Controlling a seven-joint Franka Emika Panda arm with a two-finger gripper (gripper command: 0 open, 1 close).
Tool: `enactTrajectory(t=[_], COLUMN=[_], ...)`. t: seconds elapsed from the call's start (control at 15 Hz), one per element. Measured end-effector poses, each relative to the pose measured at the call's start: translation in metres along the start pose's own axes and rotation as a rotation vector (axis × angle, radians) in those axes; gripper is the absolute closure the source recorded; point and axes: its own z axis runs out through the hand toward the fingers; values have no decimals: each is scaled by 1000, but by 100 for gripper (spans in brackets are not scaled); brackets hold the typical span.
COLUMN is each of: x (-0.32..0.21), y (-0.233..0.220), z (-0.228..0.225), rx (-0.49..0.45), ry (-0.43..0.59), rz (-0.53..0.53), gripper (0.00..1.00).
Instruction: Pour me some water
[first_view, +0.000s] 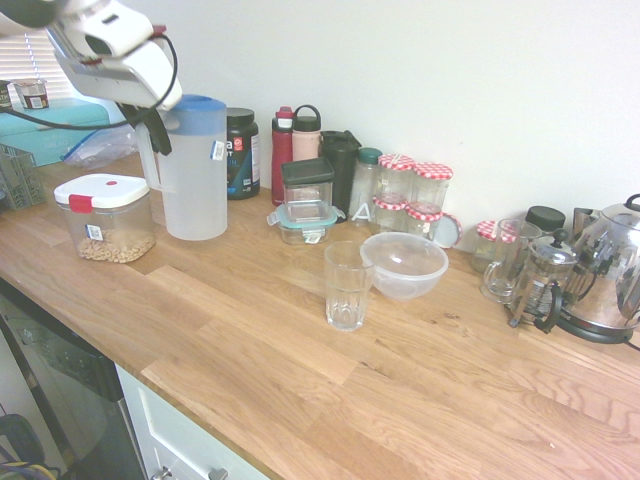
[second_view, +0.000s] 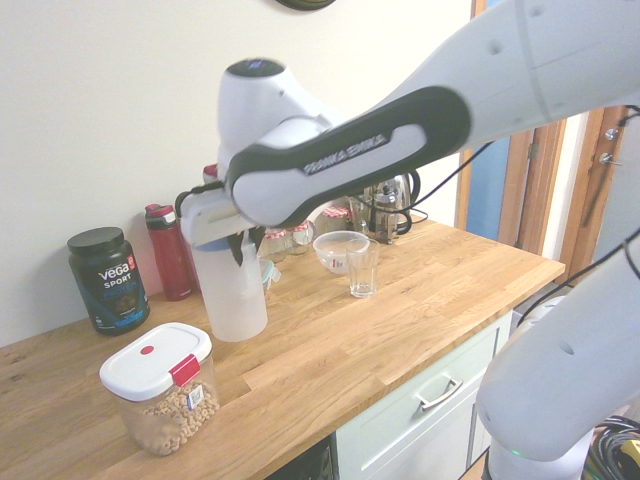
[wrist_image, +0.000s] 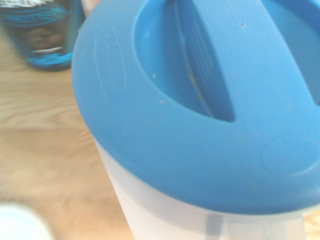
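One blue-lidded jug (first_view: 196, 185) has its handle at the hand (first_view: 158, 140).

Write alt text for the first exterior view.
The robot's hand is closed at the handle of a frosted jug with a blue lid, held above a wooden counter. An upright drinking glass stands nearer the middle, beside a clear bowl; jars, bottles and a steel kettle line the wall.

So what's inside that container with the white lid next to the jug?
Small beige pieces lie in the bottom of the container, seen through its clear wall. The white lid covers it from above, and the pieces look like cereal.
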Motion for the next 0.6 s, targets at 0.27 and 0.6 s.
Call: enactTrajectory(t=[0.27, 0.6], x=[27, 73], y=[68, 176], z=[-52, -33], rx=[-33, -9], ry=[-92, -196], rz=[-217, -508], gripper=[100, 100])
